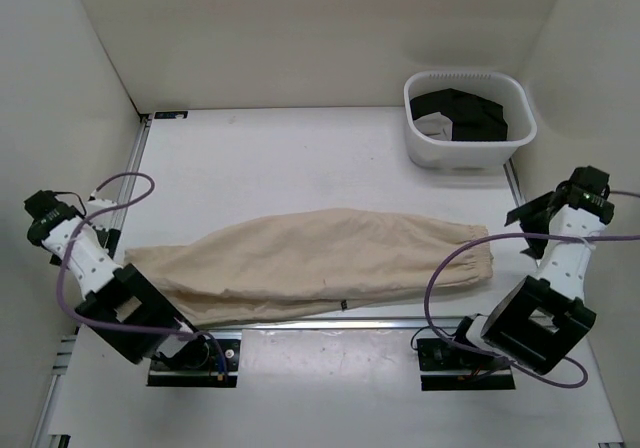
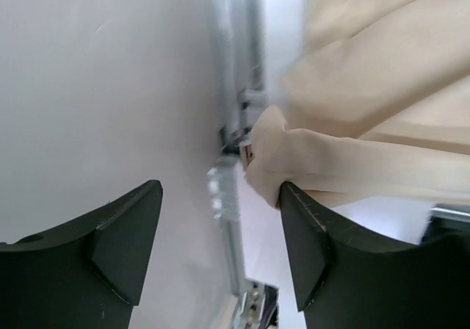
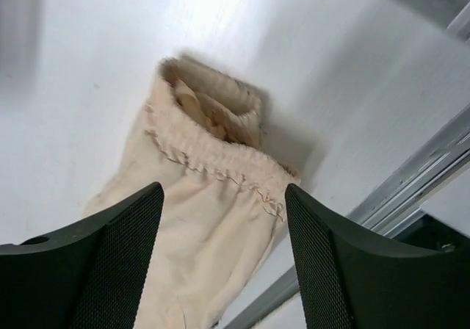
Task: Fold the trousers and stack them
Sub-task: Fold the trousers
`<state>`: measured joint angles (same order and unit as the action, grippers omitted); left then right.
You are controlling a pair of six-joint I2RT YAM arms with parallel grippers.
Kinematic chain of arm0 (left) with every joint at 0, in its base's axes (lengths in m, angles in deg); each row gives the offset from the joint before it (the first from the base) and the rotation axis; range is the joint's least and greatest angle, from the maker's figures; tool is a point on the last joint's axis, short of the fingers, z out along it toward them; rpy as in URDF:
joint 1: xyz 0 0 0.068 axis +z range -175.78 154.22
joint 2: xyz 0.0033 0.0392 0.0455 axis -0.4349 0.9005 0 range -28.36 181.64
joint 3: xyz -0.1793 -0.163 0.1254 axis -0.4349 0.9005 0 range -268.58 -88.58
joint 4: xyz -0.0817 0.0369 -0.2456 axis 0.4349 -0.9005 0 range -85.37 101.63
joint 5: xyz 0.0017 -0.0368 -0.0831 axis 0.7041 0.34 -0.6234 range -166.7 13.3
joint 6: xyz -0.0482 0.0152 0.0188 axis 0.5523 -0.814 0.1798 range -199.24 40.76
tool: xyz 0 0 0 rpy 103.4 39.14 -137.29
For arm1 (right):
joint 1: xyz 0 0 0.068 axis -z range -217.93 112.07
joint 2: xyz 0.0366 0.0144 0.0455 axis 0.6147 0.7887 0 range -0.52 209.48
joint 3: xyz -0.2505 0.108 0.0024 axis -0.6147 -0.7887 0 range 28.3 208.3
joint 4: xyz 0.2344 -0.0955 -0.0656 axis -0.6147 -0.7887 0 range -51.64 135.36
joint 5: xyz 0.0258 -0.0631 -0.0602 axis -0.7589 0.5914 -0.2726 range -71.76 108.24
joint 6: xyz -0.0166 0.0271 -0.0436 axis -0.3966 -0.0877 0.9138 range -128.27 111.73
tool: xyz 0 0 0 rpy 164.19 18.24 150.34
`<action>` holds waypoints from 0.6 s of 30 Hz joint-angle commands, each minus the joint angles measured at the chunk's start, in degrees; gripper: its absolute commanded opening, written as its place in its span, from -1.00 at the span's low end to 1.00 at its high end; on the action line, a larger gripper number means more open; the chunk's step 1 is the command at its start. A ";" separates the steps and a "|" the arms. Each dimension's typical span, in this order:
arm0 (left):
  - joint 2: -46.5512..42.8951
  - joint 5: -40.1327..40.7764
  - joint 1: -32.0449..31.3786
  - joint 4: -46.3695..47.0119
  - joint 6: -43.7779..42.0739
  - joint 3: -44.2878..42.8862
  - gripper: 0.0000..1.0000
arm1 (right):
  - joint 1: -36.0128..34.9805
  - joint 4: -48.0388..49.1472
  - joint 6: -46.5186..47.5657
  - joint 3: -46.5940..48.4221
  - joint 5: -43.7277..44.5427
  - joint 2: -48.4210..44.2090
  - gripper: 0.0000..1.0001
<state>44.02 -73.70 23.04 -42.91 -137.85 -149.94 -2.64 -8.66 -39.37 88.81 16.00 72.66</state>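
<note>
The beige trousers [image 1: 310, 263] lie flat and lengthwise across the near half of the table, legs together, with a small dark tag [image 1: 343, 304] on the near seam. The gathered cuff end [image 1: 478, 250] points right; the wide end [image 1: 140, 263] reaches the left rail. My left gripper [image 1: 98, 226] hovers open by that wide end; in the left wrist view [image 2: 220, 193] a cloth corner [image 2: 268, 156] sits just beyond the right finger [image 2: 305, 233]. My right gripper [image 1: 525, 233] is open and empty beside the cuff; the right wrist view [image 3: 224, 193] shows the cuff [image 3: 213, 149] ahead of its jaws.
A white basket [image 1: 415, 133] holding black garments [image 1: 465, 113] stands at the back right. Metal rails [image 1: 133, 183] run along the table's left, right and near edges. White walls enclose the table on three sides.
</note>
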 commanded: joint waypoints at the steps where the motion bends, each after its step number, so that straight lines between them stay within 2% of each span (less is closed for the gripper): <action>1: 6.97 -4.93 -1.09 -6.26 5.34 -2.00 0.52 | -3.03 -5.21 0.59 6.36 11.20 -2.44 0.45; 4: 7.86 -6.61 -1.09 -12.42 1.68 -3.50 0.39 | -3.03 -6.36 0.59 7.69 11.82 -3.05 0.45; 5: 6.65 -7.22 -0.48 -13.65 0.09 -0.54 0.34 | -3.03 -6.36 0.59 7.69 11.82 -3.57 0.45; 9: -5.45 0.40 0.75 -13.06 -8.96 10.52 0.35 | -3.55 -3.04 1.12 4.18 5.60 -4.72 0.45; 11: -8.56 3.48 2.15 -10.68 -11.60 13.01 0.37 | -6.53 -1.54 1.12 2.43 3.22 -4.72 0.43; 12: -8.57 3.50 2.68 -9.89 -10.83 12.50 0.37 | -8.03 0.21 1.12 1.81 2.69 -5.24 0.43; 14: -6.73 -0.51 2.69 -9.35 -6.37 10.05 0.18 | -13.02 2.16 1.73 0.58 2.68 -5.25 0.40; 17: -1.03 -6.94 2.69 -9.35 -0.47 0.74 -0.09 | -18.13 3.66 0.87 0.05 4.09 -3.85 0.40; 18: 0.29 -10.70 2.69 -9.87 1.90 -2.33 0.03 | -18.85 4.35 0.25 -0.48 4.09 -3.06 0.40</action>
<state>41.77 -75.53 25.44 -54.89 -141.61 -145.04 -18.86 -8.03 -39.02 88.84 20.37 68.90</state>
